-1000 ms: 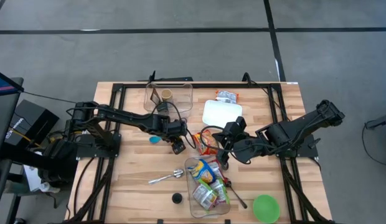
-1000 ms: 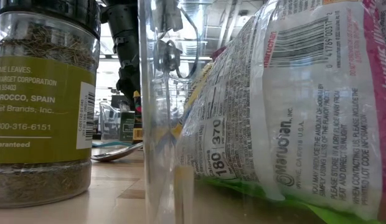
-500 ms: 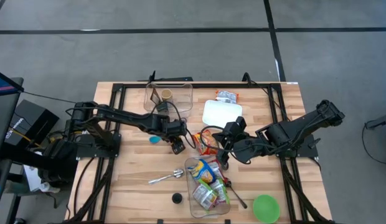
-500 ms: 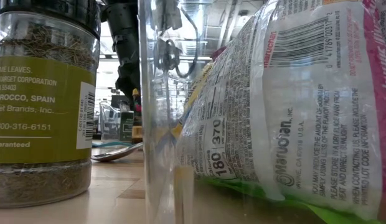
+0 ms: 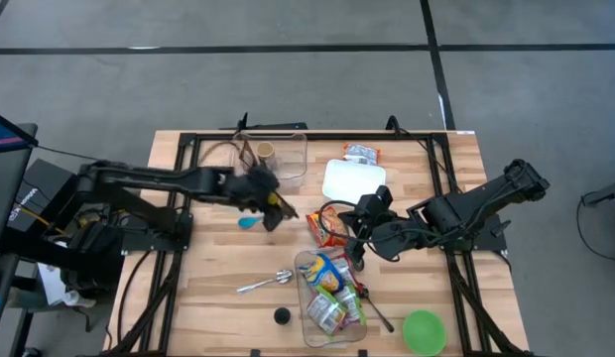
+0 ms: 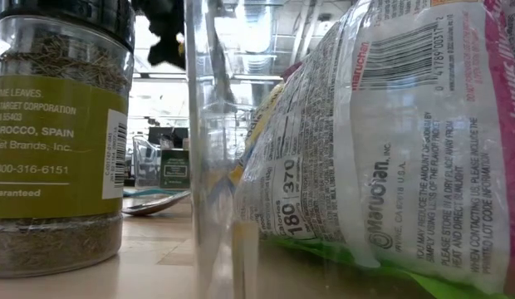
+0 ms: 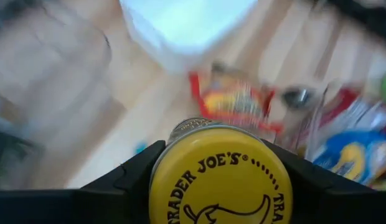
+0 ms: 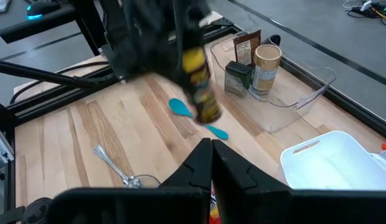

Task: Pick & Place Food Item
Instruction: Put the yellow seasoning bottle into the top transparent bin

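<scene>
A small jar with a yellow lid (image 7: 221, 180) hangs above the table's middle, with my left gripper (image 5: 272, 206) shut on it. The right wrist view shows the jar (image 8: 202, 90) blurred and tilted under the dark gripper, above the wood and a blue spoon (image 8: 180, 107). My right gripper (image 5: 359, 244) hovers shut, holding nothing, right of centre near an orange snack bag (image 5: 327, 226). My left gripper pinches the jar at its lid end, one finger (image 7: 127, 180) on each side of the yellow lid's rim (image 7: 162, 177). The fingers slant down from the table's left. The jar hangs tilted below them, lid end uppermost, lifted clear of the table.
A clear bin (image 5: 269, 154) with small containers stands at the far edge, a white tub (image 5: 353, 178) to its right. A second clear bin (image 5: 330, 297) of food packets sits near the front, with a metal spoon (image 5: 266, 284) and a green bowl (image 5: 424, 331). A spice jar (image 6: 58, 141) stands close in the low view.
My left gripper has risen, carrying the jar up off the table. In the low view it has climbed almost out of the picture's top.
</scene>
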Robot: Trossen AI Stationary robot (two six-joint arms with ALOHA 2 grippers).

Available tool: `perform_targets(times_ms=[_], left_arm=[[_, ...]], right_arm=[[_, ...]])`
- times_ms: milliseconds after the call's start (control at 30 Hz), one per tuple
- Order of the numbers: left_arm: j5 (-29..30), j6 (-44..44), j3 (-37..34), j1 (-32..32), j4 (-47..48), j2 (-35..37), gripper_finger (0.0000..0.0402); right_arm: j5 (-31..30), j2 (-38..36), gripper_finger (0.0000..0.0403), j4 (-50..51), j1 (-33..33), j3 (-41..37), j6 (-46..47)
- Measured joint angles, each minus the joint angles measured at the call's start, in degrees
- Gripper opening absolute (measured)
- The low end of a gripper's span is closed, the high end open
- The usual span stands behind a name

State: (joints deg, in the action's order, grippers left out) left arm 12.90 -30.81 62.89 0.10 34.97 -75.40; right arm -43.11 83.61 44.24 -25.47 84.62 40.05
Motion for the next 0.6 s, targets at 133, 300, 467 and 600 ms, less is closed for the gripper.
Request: perform_targets(times_ms=[133, 300, 467, 600], left_arm=[[4.2, 0.0, 0.0, 1.0, -0.8, 6.7, 0.0219], [10.6, 0.3, 0.0, 3.1, -1.4, 12.7, 0.0226], [10.9, 0.4, 0.0, 6.0, -1.4, 15.0, 0.0219], [10.9, 0.9, 0.0, 8.7, -2.3, 14.6, 0.0221]], right_arm=[[0.0, 0.0, 0.0001, -0.1, 0.0, 0.0, 0.0], [0.0, 0.0, 0.0001, -0.2, 0.0, 0.0, 0.0], [0.0, 0.0, 0.0001, -0.2, 0.0, 0.0, 0.0], [0.0, 0.0, 0.0001, -0.2, 0.0, 0.0, 0.0]])
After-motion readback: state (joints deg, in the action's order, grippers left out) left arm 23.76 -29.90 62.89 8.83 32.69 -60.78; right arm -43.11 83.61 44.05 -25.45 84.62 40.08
